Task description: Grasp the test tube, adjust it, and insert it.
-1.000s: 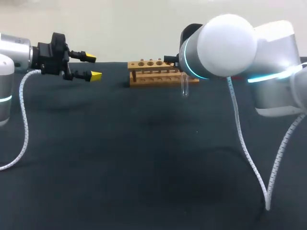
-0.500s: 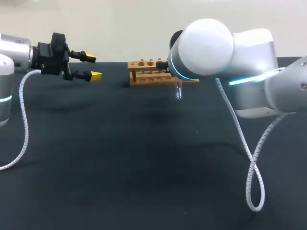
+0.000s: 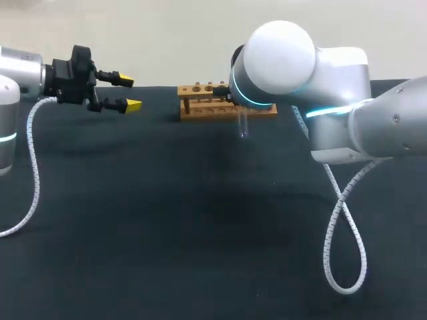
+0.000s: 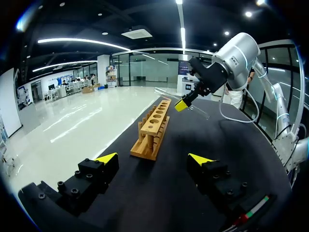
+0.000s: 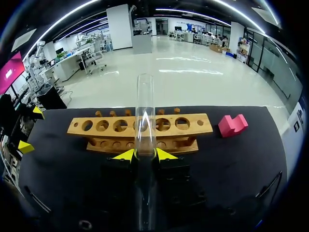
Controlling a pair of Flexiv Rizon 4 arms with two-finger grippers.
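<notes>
Since the right arm has swung toward the left of the head view over the last second, the test tube (image 3: pixel 243 127) now hangs just right of upper centre, in front of the wooden rack (image 3: pixel 200 100) and nearer its middle holes than before. Right tool (image 5: pixel 141 154): closed to the tube's width, both yellow tips pressed on the glass from two sides, gripping it part-way along. Left tool (image 3: pixel 128 93): upper left, fingers wide apart, holding nothing, unmoved. Judgement: grasp done, alignment over a hole in progress, insertion not yet begun. Rack: the holes visible in the right wrist view all look empty; one is hidden behind the tube. A pink block (image 5: pixel 232 124) lies on the surface (image 3: pixel 167 220) just beside one rack end.
</notes>
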